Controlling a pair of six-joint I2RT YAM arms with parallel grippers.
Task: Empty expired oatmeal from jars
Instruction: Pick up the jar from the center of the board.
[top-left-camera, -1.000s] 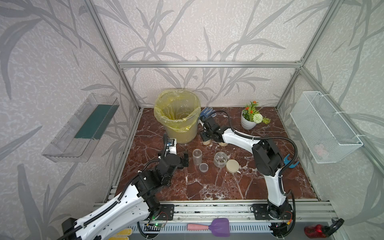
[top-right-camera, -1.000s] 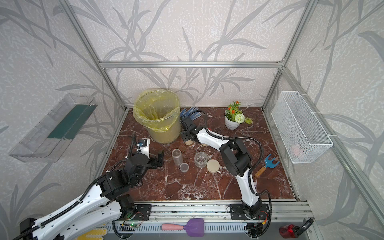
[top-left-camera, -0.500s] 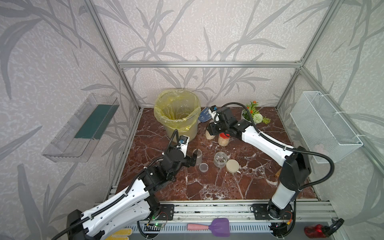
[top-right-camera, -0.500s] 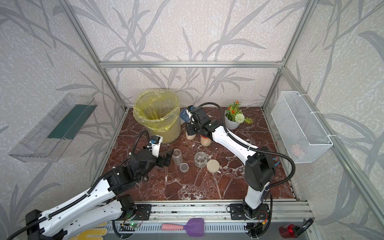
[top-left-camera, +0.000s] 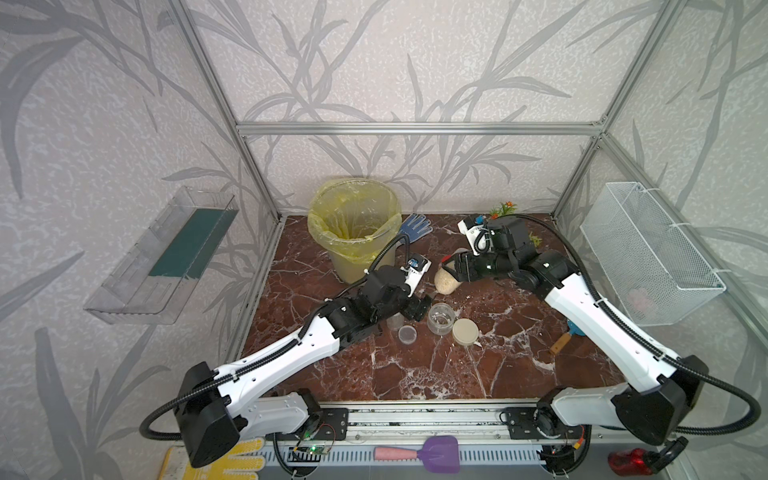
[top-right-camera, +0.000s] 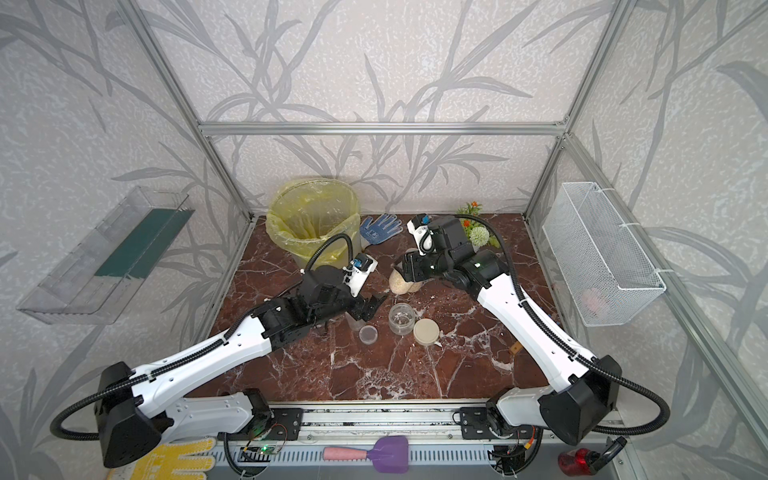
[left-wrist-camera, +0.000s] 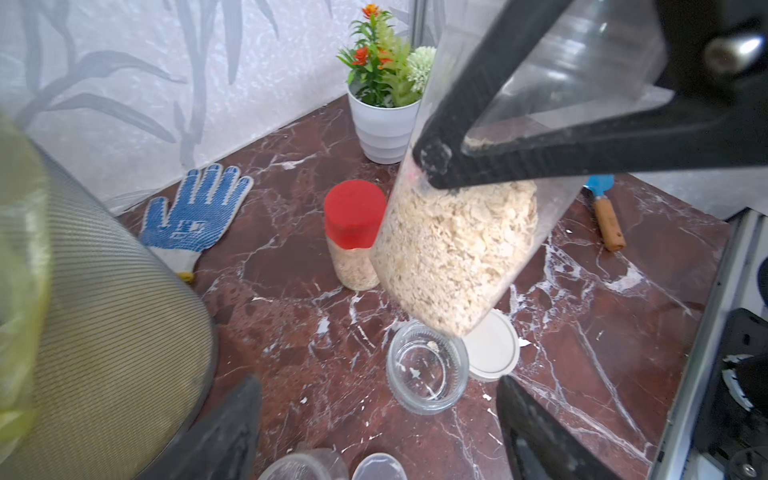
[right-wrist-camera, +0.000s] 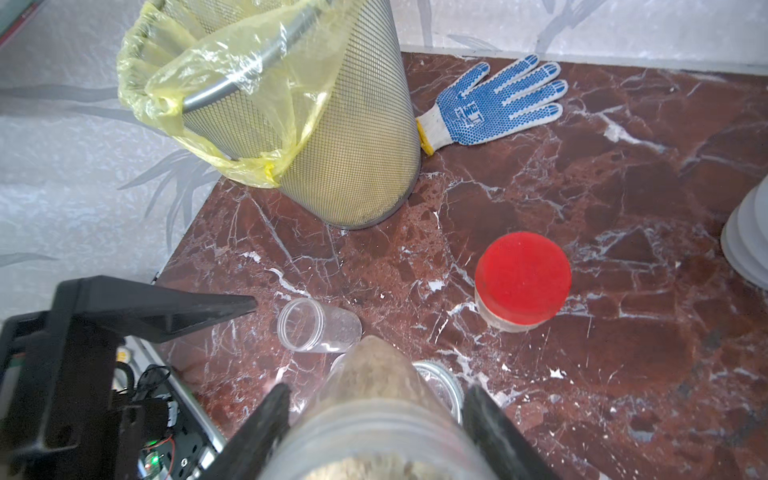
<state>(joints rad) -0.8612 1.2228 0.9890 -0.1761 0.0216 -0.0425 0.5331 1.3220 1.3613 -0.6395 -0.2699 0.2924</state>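
Right claw (right-wrist-camera: 376, 392) clamped on oatmeal jar (left-wrist-camera: 457, 257), left claw (left-wrist-camera: 376, 384) parted, empty, red-capped jar (right-wrist-camera: 523, 278) near bin (right-wrist-camera: 340, 145)

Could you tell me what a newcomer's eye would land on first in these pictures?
First, the oatmeal-filled jar hanging tilted in the right gripper over the middle of the tabletop. Then the red-capped jar standing just beyond it, and the yellow-lined bin in the back left corner.
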